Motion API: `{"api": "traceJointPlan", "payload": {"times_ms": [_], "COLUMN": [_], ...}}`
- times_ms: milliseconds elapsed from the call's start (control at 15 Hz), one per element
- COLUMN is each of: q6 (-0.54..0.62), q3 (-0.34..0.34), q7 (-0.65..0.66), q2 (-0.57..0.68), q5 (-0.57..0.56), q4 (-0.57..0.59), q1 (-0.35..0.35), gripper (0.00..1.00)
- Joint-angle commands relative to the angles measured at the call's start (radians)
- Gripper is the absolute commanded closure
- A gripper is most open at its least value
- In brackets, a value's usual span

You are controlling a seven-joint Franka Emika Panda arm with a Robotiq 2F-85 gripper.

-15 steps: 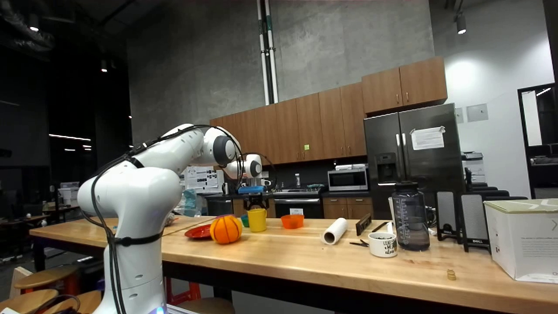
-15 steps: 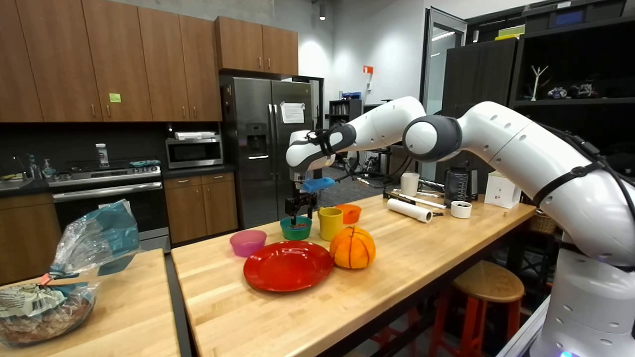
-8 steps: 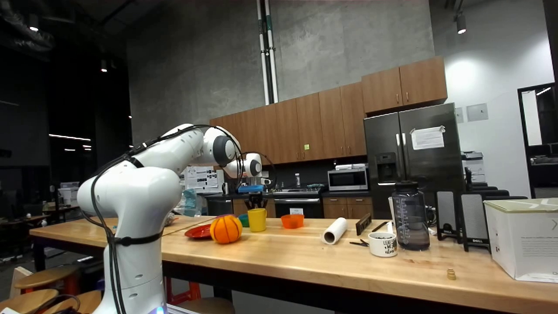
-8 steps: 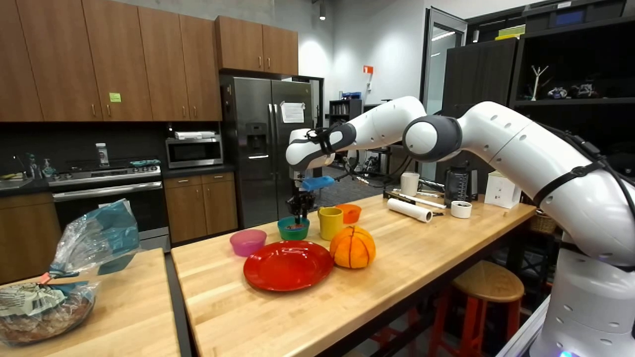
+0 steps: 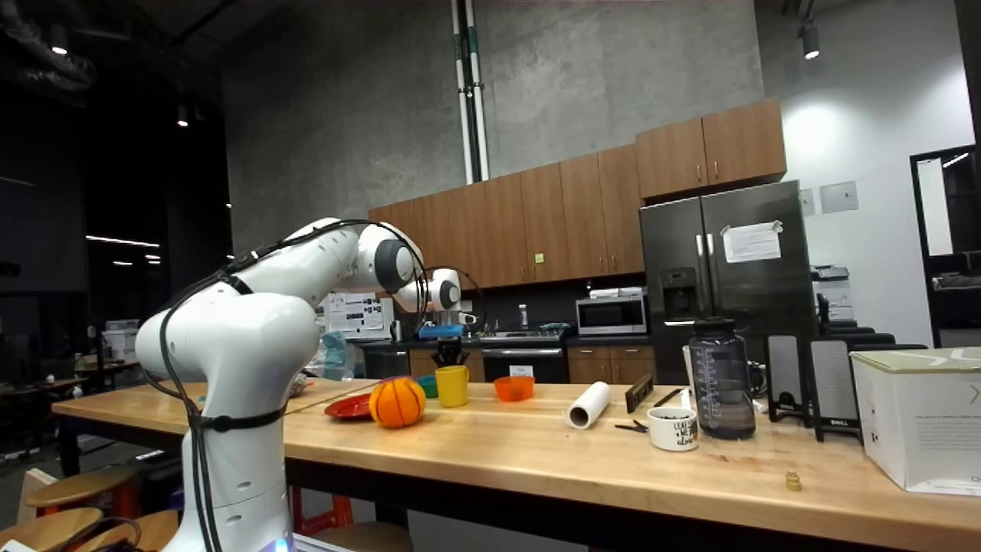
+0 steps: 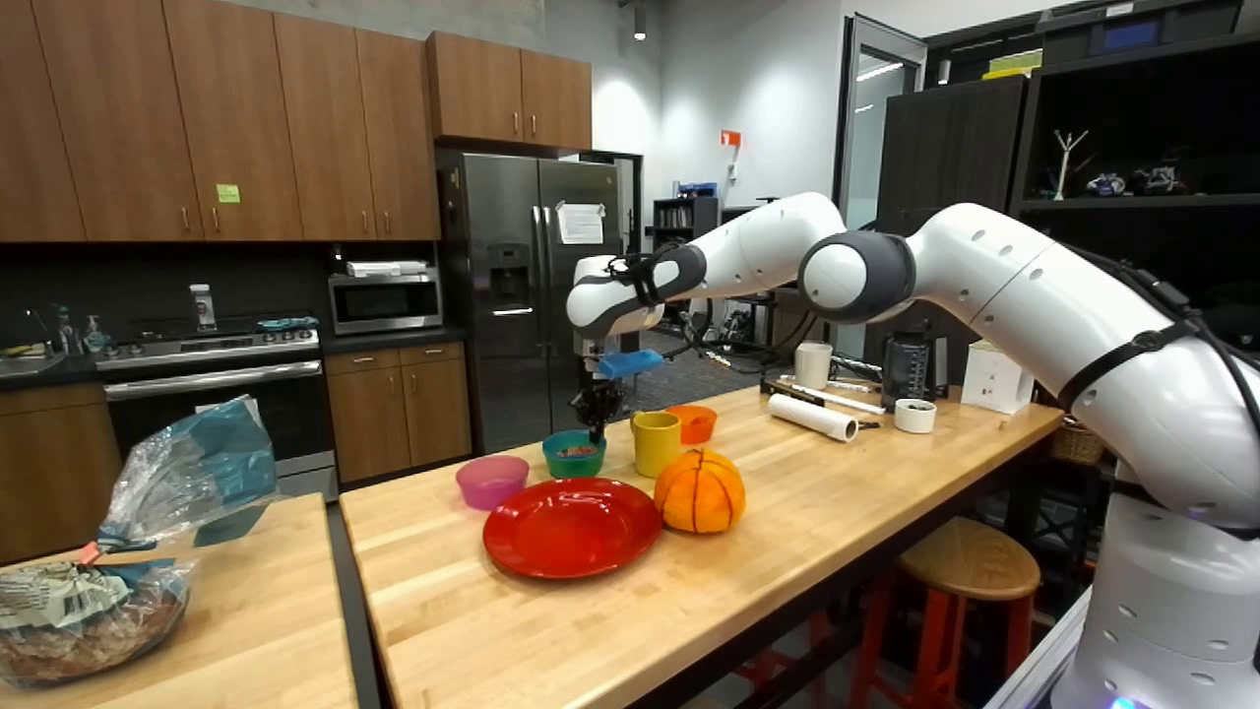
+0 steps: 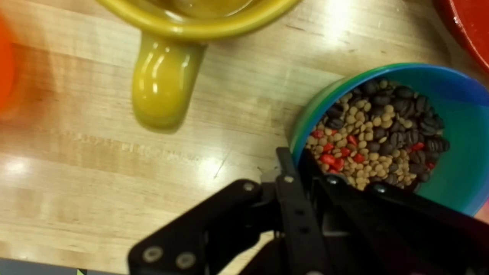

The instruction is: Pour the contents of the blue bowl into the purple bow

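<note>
Blue-green bowl (image 7: 464, 143), holding dark, tan and red bits (image 7: 376, 133), has its rim clamped in the claw (image 7: 295, 156).

On the desk (image 6: 787, 502), near its kitchen-side edge, stand a pink-purple bowl (image 6: 492, 484) nearest a corner, a blue-green bowl (image 6: 574, 463), a yellow mug (image 6: 657, 445) and an orange bowl (image 6: 694, 425). Farther in are a red plate (image 6: 573, 532), an orange ball (image 6: 700, 492) and, toward the opposite end, a white box (image 6: 996, 377).

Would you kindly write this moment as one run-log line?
gripper: closed on rim of blue-green bowl | contents: dark beans, tan and red bits | purple bowl: nearby | pour: not begun
</note>
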Motion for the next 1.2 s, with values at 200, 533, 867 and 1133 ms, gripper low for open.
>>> {"api": "traceJointPlan", "payload": {"times_ms": [200,533,867,1133], "q6": [-0.053,-0.078,-0.087,-0.090], "q3": [0.003,-0.004,-0.005,-0.007], "q7": [-0.004,0.008,0.019,0.020], "q2": [0.018,0.012,0.006,0.000], "q5": [0.025,0.013,-0.003,-0.010], "q4": [0.057,0.095,0.128,0.151], "q1": [0.001,0.020,0.031,0.043], "gripper": [0.98,0.98,0.98,0.98]}}
